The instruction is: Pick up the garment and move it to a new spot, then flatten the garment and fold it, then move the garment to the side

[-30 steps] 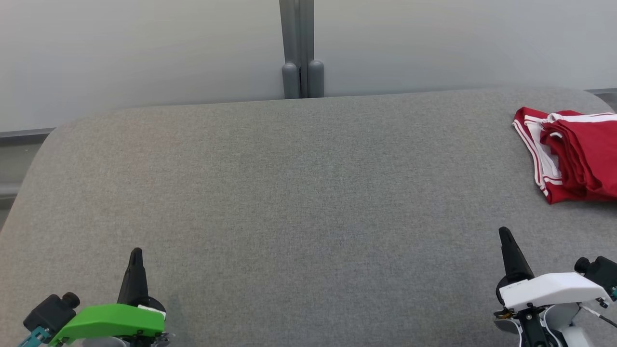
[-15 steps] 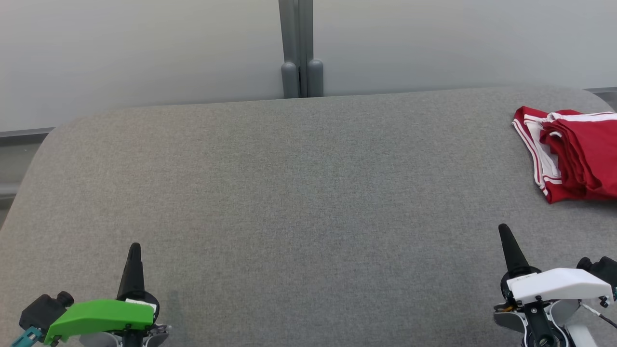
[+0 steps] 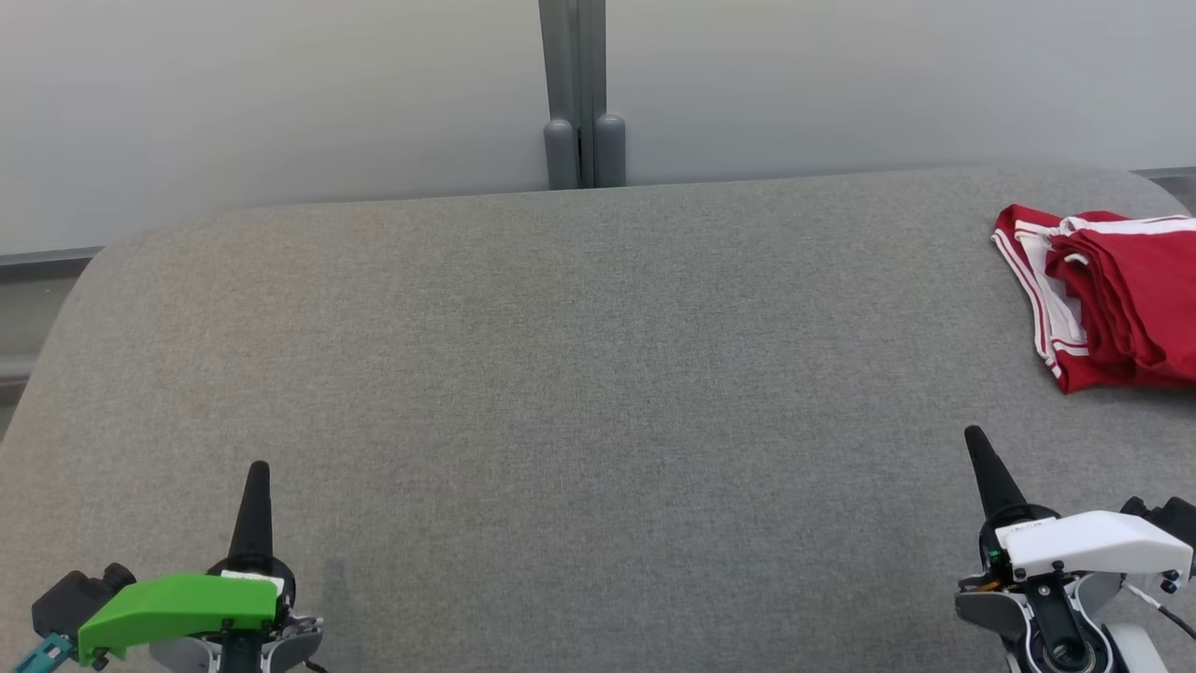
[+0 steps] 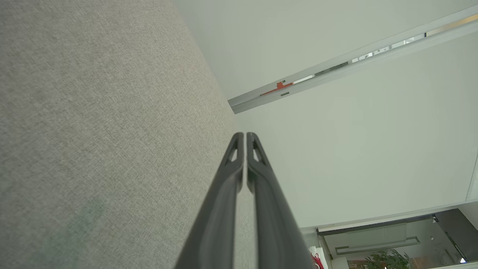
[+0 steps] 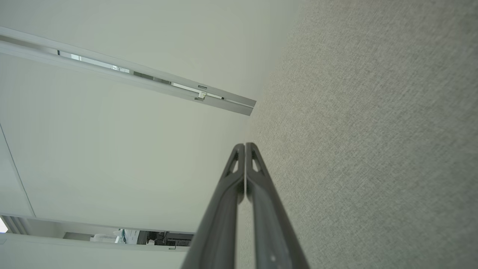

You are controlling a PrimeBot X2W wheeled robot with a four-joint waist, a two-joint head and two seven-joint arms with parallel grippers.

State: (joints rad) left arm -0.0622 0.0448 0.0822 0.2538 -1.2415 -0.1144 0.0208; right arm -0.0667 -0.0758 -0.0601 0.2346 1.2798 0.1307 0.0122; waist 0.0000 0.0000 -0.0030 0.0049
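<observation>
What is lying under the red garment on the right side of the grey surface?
The red garment lies folded directly on the grey fabric surface. Its lower layers and the surface beneath are covered, so anything between them cannot be seen.

Soft, even light covers the grey tabletop [image 3: 598, 374], bright and free of glare, with its weave sharp across the middle. Shadows on it are faint and soft-edged, one a pale smudge near its front left corner. Beside the tabletop in the wrist views, the dark fingers [image 4: 224, 194] soften close to the lens.
</observation>
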